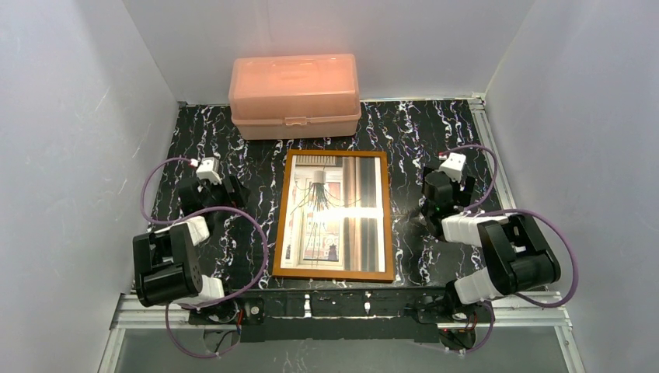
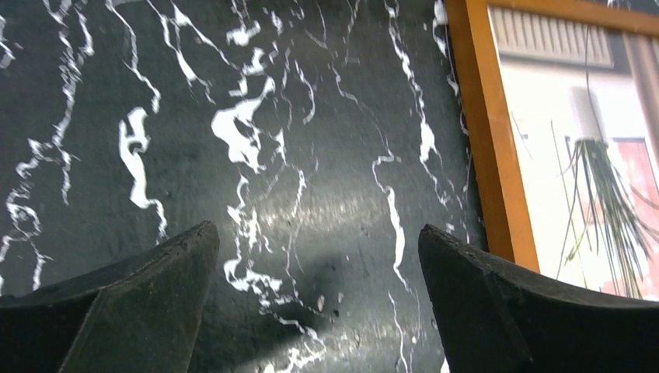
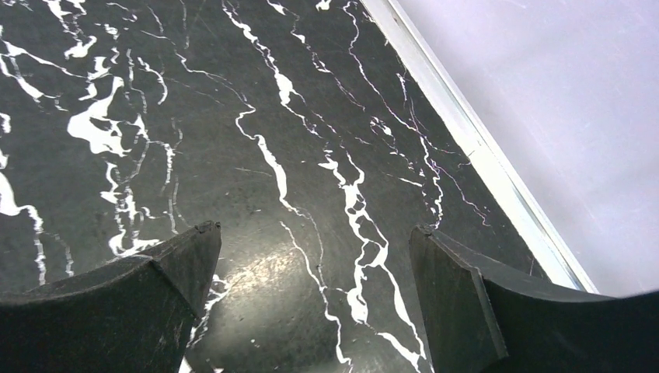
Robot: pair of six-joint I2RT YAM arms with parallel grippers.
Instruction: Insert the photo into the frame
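Observation:
The frame (image 1: 284, 214), with a thin orange-brown wooden border, lies flat at the centre of the black marbled table. The photo (image 1: 334, 210), a beige-pink interior with a dark hanging plant, lies inside that border under bright glare. My left gripper (image 1: 211, 193) rests left of the frame, open over bare table. In the left wrist view the left gripper (image 2: 319, 241) holds nothing, with the frame's left border (image 2: 486, 140) and the photo (image 2: 575, 155) to its right. My right gripper (image 1: 439, 198) sits right of the frame. The right wrist view shows the right gripper (image 3: 315, 237) open over bare marble.
A pink translucent plastic box (image 1: 294, 95) stands shut at the back of the table, just beyond the frame's far edge. White walls enclose the table on three sides. A metal rail (image 3: 466, 132) and the right wall (image 3: 559, 93) lie close to my right gripper.

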